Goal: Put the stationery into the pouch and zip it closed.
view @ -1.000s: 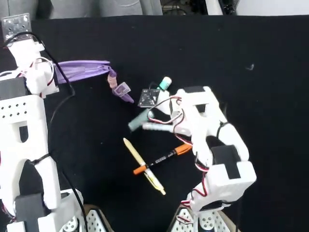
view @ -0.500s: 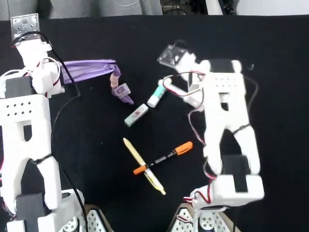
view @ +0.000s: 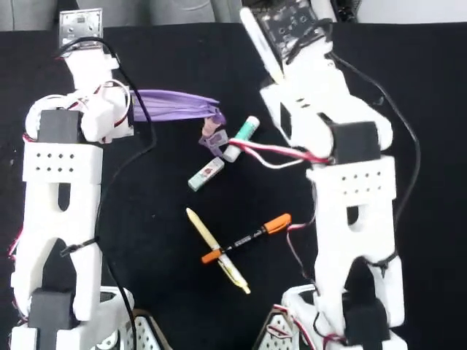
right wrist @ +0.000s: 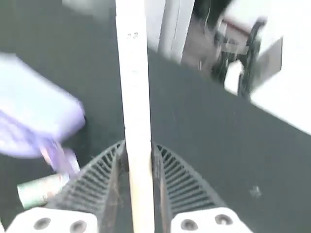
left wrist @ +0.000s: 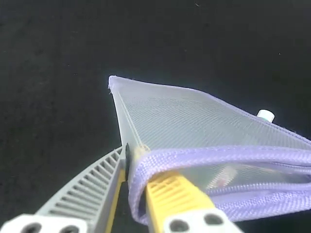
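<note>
High view: your left pincer (left wrist: 132, 154) clamps the pouch (view: 171, 106). Your right pincer (right wrist: 137, 153) grips a white pen (view: 260, 45). The orange marker (view: 248, 238) and three others lie unpacked on the tabletop (view: 423, 109).

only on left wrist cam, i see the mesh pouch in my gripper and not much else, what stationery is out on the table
Observer: Four pieces lie loose on the black table: a yellow pen, an orange marker crossing it, a small eraser-like block and a green-capped tube.
Operator: ok and the right arm
Observer: The right gripper is shut on a long white stick, raised over the table's far side.
Operator: how close is the pouch to the loose stuff
Observer: The zipper tag hanging off the pouch sits right beside the green-capped tube; I cannot tell if they touch.
</note>
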Robot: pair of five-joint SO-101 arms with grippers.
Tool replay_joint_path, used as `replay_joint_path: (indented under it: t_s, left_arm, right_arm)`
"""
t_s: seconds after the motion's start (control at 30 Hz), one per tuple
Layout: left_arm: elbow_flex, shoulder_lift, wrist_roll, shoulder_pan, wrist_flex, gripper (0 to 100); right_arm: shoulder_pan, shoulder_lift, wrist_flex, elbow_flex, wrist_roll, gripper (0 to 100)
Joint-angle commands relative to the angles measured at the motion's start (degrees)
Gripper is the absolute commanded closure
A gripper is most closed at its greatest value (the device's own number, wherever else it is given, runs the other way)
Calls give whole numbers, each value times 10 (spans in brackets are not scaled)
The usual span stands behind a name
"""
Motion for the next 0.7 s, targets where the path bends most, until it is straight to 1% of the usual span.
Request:
replay_joint_path:
  t_s: [0.0,0.1,0.3,0.43,0.57,0.67]
  left_arm:
    - [-36,-11,11,13,2,972]
    - [-23,-11,11,10,10,972]
    - [22,-11,11,9,4,971]
    - [57,-12,11,8,-30,971]
    - [80,-11,11,8,-57,971]
    - [81,-11,11,8,-62,971]
  right_arm:
    - [-40,-28,-61,-28,-61,988]
    - [-67,-30,-113,3,-85,988]
    - [-109,-43,-286,116,-113,988]
    - [-136,-103,-396,213,-121,988]
    - [-170,-186,-476,306,-120,988]
    - [-190,-233,-541,371,-120,988]
